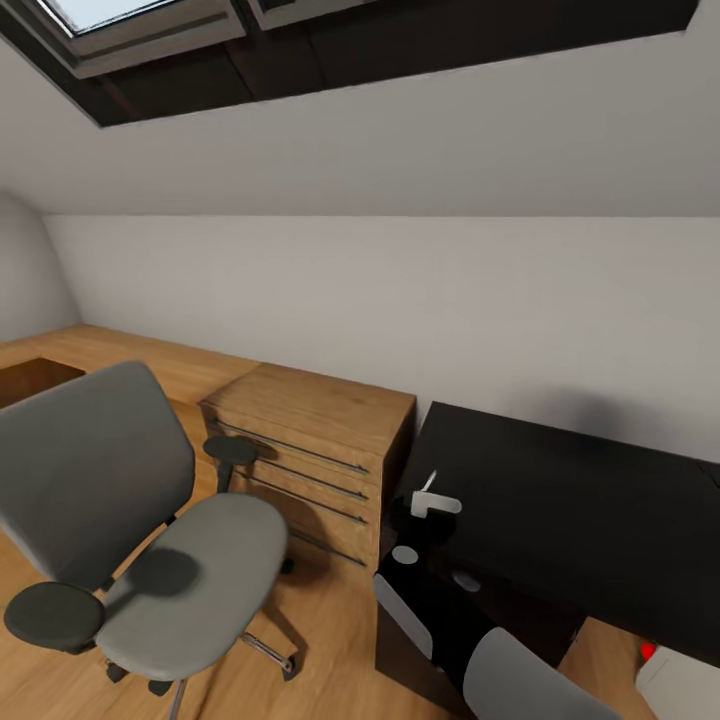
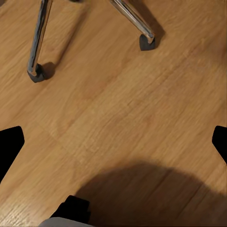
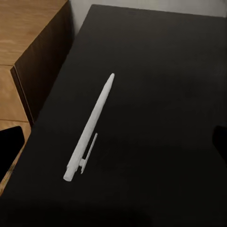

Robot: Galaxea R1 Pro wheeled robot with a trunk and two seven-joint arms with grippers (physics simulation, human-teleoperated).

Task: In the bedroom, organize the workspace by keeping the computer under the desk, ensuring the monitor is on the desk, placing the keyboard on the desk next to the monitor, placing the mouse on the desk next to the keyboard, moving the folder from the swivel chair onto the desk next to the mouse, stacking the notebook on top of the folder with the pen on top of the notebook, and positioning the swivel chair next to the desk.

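Pen (image 3: 91, 126) flat on black desk (image 3: 161, 94)

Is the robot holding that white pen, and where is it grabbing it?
No. The pen lies loose on the black desk, with both pincers open and empty.

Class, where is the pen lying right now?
The pen lies flat on the black desk, near the desk's edge beside the wooden cabinet, in the right wrist view.

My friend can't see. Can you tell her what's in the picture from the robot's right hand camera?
A thin white pen lies flat on a shiny black desk, slanting across it. Past one edge of the desk stands a wooden cabinet. Dark fingertips of the open gripper peek in at both sides.
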